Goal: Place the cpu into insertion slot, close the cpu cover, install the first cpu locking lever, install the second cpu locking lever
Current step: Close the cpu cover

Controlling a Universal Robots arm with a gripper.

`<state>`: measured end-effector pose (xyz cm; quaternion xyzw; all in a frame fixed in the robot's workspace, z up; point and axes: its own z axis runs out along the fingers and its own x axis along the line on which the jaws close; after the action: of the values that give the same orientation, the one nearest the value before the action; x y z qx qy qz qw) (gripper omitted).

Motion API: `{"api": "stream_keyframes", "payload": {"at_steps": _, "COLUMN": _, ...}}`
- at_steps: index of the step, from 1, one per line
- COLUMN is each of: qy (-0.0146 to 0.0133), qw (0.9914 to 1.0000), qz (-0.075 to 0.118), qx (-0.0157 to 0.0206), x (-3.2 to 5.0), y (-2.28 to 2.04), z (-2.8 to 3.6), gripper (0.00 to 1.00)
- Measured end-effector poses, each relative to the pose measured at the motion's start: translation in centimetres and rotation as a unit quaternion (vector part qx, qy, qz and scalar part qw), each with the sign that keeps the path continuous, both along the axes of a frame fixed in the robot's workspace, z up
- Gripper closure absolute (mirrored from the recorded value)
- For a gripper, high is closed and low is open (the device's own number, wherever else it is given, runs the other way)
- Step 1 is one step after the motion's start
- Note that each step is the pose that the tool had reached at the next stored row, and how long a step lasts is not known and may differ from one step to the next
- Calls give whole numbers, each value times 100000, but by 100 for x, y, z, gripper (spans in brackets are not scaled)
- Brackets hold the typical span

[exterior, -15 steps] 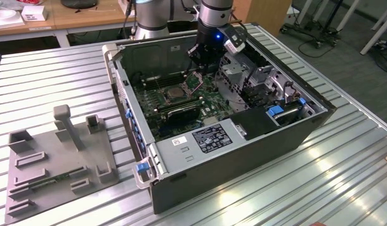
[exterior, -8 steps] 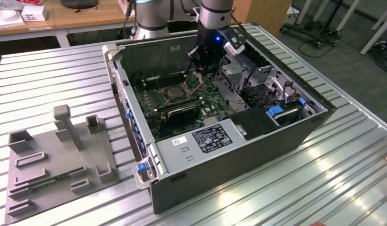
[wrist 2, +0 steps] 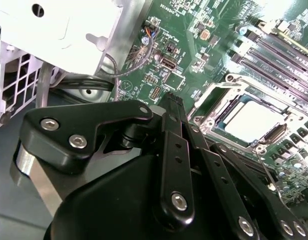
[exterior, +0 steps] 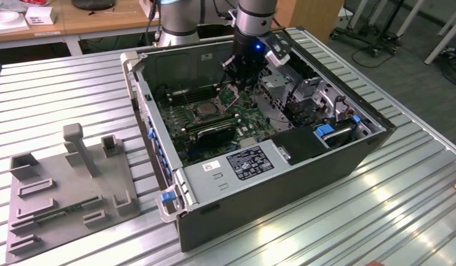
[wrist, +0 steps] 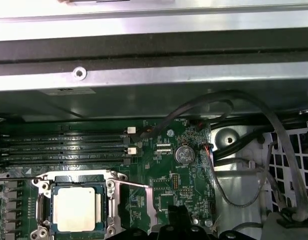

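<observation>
While the grey fixture plate [exterior: 65, 188] lay on the table [exterior: 57, 100] at 8 o'clock of the computer case [exterior: 287, 183], the cpu [exterior: 205, 108] sat in the insertion slot [exterior: 190, 111] on the motherboard [exterior: 246, 119]. At its 2 o'clock in the exterior view, the gripper [exterior: 241, 88] hung above the board, jaws pressed together, holding nothing.

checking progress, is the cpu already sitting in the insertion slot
Yes, in the first wrist view the cpu lies flat inside the insertion slot, its silver top showing.
</observation>
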<state>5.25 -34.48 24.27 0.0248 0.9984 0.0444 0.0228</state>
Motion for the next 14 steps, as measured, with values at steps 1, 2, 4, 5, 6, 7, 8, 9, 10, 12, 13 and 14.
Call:
{"api": "stream_keyframes", "payload": {"at_steps": 1, "qy": -4, "qw": 100000, "qz": -3, "qx": 15, "x": 0, "y": -2, "z": 0, "gripper": 90}}
{"api": "stream_keyframes", "payload": {"at_steps": 2, "qy": -17, "qw": 100000, "qz": -4, "qx": 24, "x": -2, "y": -3, "z": 0, "gripper": 90}}
{"api": "stream_keyframes", "payload": {"at_steps": 4, "qy": -70, "qw": 100000, "qz": 5, "qx": 81, "x": -10, "y": -7, "z": 0, "gripper": 90}}
{"api": "stream_keyframes", "payload": {"at_steps": 5, "qy": -87, "qw": 100000, "qz": 5, "qx": 143, "x": -13, "y": -8, "z": 0, "gripper": 90}}
{"api": "stream_keyframes", "payload": {"at_steps": 6, "qy": -108, "qw": 100000, "qz": 5, "qx": 214, "x": -18, "y": -8, "z": 0, "gripper": 90}}
{"api": "stream_keyframes", "payload": {"at_steps": 7, "qy": -132, "qw": 100000, "qz": 5, "qx": 282, "x": -25, "y": -8, "z": -1, "gripper": 90}}
{"api": "stream_keyframes", "payload": {"at_steps": 8, "qy": -167, "qw": 99999, "qz": 6, "qx": 352, "x": -33, "y": -8, "z": -1, "gripper": 90}}
{"api": "stream_keyframes", "payload": {"at_steps": 9, "qy": -225, "qw": 99999, "qz": 8, "qx": 391, "x": -44, "y": -8, "z": -1, "gripper": 90}}
{"api": "stream_keyframes", "payload": {"at_steps": 10, "qy": -313, "qw": 99999, "qz": 9, "qx": 381, "x": -59, "y": -8, "z": 0, "gripper": 90}}
{"api": "stream_keyframes", "payload": {"at_steps": 12, "qy": -524, "qw": 99998, "qz": 3, "qx": 384, "x": -93, "y": -9, "z": 0, "gripper": 90}}
{"api": "stream_keyframes", "payload": {"at_steps": 13, "qy": -606, "qw": 99997, "qz": 4, "qx": 386, "x": -106, "y": -9, "z": 0, "gripper": 90}}
{"api": "stream_keyframes", "payload": {"at_steps": 14, "qy": -687, "qw": 99997, "qz": 6, "qx": 390, "x": -117, "y": -9, "z": 0, "gripper": 90}}
